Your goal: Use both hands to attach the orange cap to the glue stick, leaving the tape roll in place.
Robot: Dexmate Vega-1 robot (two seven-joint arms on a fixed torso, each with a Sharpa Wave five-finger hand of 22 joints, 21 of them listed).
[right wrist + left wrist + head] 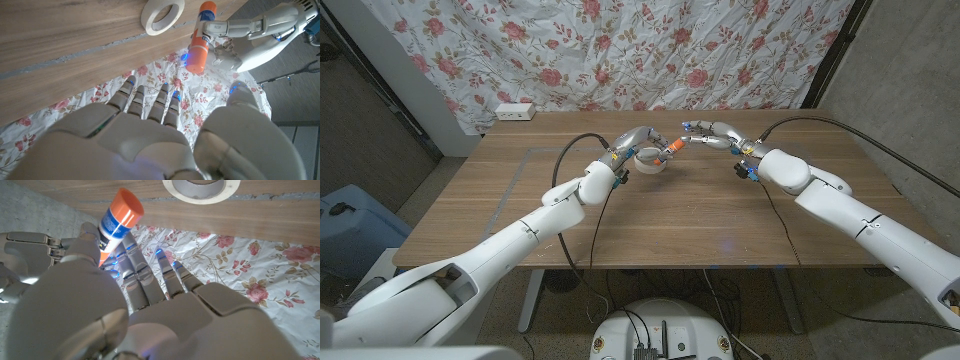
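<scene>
My left hand [632, 140] holds the glue stick [668, 150] in the air above the white tape roll [648, 158], which lies on the wooden table [720, 220]. In the right wrist view the glue stick [202, 37] is mostly orange with a blue band, and the orange cap [197, 59] sits on the end that points away from the left hand [250, 40]. The left wrist view shows the glue stick [119, 222] pinched by my left hand [115, 310], with the tape roll [201, 187] beyond. My right hand [712, 133] hovers just right of the cap, fingers [150, 100] spread, holding nothing.
A white power strip [514, 111] lies at the table's back left corner. Black cables run along both arms over the table. A flowered curtain [620, 50] hangs behind the table, and a blue container [345, 225] stands on the floor at the left.
</scene>
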